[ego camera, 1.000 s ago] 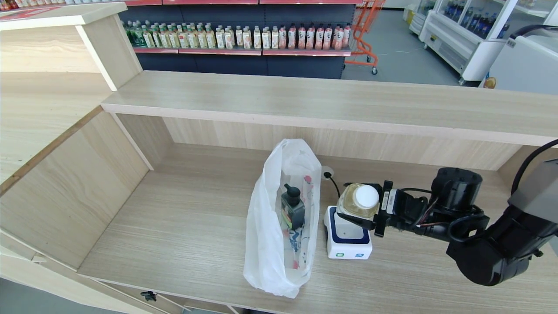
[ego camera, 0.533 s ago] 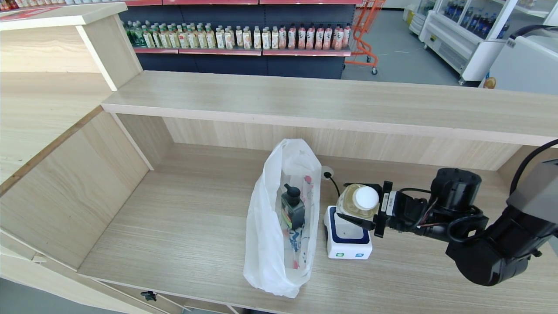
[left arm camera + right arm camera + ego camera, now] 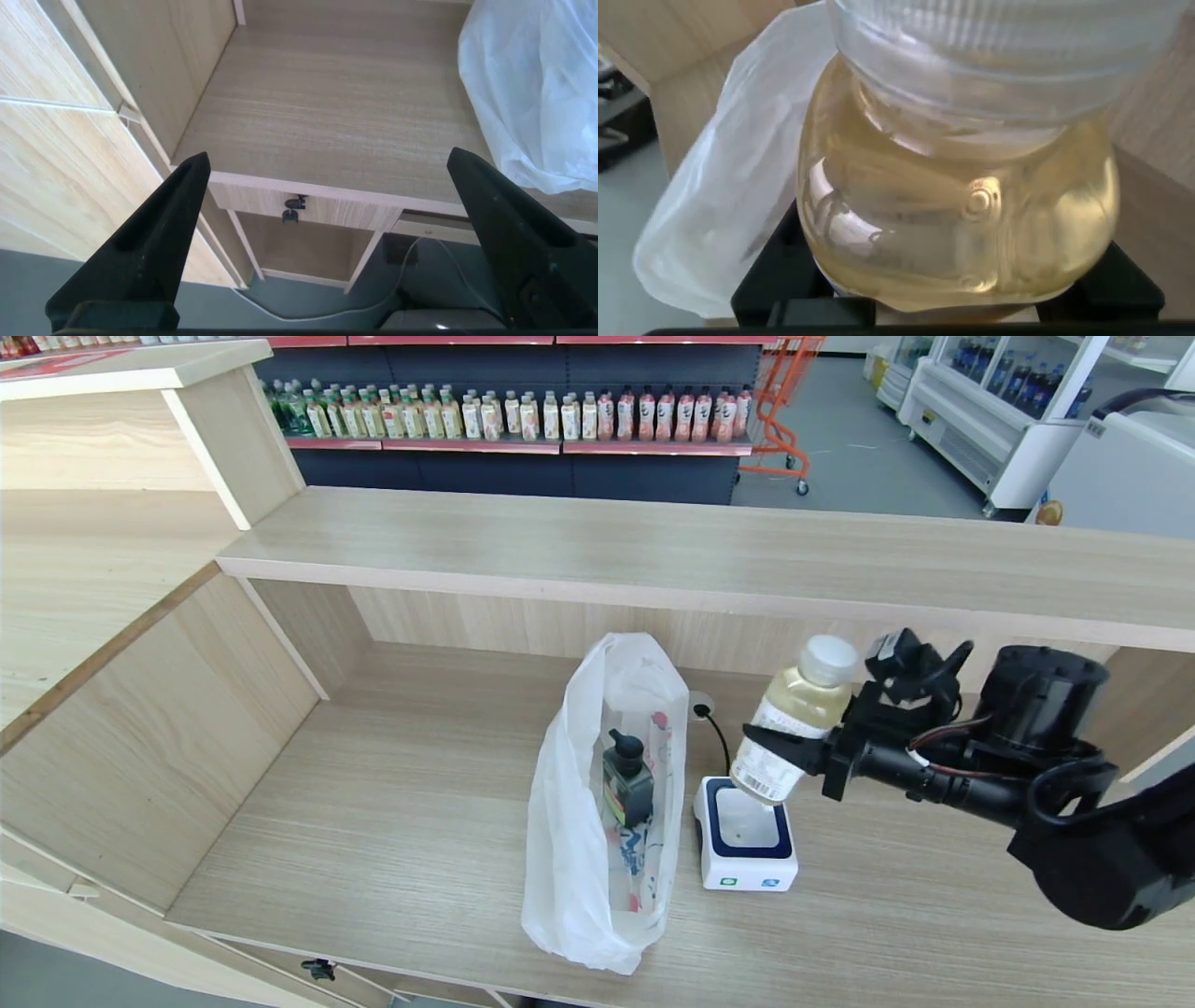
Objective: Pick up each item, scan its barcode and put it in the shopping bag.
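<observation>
My right gripper (image 3: 803,747) is shut on a clear bottle of yellowish liquid with a white cap (image 3: 794,721), held tilted just above the white-and-blue barcode scanner (image 3: 747,835) on the counter. The right wrist view looks down the bottle (image 3: 962,215) from its cap end, with my gripper's black fingers (image 3: 785,280) beneath it. A white plastic shopping bag (image 3: 597,821) stands open to the left of the scanner, with a dark pump bottle (image 3: 625,779) inside. My left gripper (image 3: 327,252) hangs open below the counter's front edge, nothing between its fingers.
A wooden counter (image 3: 401,821) with a raised back ledge (image 3: 653,551) and a side wall at the left. The scanner's black cable (image 3: 714,728) runs to a hole in the counter. Store shelves with drinks stand beyond.
My right gripper has lifted the bottle off the scanner and tilted it, so its label and side now face the camera instead of its cap.
</observation>
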`<state>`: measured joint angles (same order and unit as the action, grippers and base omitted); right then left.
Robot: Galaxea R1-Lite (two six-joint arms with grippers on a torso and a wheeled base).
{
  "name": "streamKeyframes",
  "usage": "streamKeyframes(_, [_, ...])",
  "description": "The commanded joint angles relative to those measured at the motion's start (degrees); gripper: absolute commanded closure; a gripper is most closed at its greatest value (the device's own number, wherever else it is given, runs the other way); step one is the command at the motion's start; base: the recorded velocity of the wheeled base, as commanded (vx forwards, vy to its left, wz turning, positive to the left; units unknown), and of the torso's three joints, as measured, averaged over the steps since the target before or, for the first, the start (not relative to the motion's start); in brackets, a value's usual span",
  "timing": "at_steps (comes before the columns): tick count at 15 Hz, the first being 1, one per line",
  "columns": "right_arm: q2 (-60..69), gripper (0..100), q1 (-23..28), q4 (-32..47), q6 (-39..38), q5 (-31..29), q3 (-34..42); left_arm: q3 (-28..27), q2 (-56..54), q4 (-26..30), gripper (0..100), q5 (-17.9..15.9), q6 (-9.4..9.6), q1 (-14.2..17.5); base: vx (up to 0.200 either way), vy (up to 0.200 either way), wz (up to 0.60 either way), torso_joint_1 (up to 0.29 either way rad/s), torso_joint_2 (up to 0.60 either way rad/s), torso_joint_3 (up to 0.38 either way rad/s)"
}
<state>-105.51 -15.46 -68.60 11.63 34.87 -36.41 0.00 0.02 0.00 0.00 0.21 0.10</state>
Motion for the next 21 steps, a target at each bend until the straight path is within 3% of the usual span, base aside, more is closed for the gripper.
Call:
streamKeyframes(1, [14.6,100,-2.5,11.9,-15.7,-9.0,-1.0,0.0,0.0,0.0,0,0.0,-0.03,0.0,0.0,0.0,0.0,0.0,0.0,0.0])
streamKeyframes(3, [16.5,100,-6.8,19.6,-21.6,-9.7,0.1,0.0,0.0,0.0,0,0.0,-0.03,0.0,0.0,0.0,0.0,0.0,0.0,0.0])
streamKeyframes(6, [13.0,100,-13.5,19.5,-28.4,-9.6,3.5,0.0,0.0,0.0,0,0.0,-0.03,0.0,0.0,0.0,0.0,0.0,0.0,0.0])
streamKeyframes(13, [-0.1,100,-18.2,16.7,-26.1,-9.6,-0.8,0.0,0.0,0.0,0,0.0,-0.03,0.0,0.0,0.0,0.0,0.0,0.0,0.0])
streamKeyframes(17, [-7.6,100,-19.7,11.5,-20.3,-9.6,-2.7,0.0,0.0,0.0,0,0.0,-0.03,0.0,0.0,0.0,0.0,0.0,0.0,0.0])
streamKeyframes(21, [-13.1,100,-19.6,1.3,-20.1,-8.0,-3.5,0.0,0.0,0.0,0,0.0,-0.03,0.0,0.0,0.0,0.0,0.0,0.0,0.0])
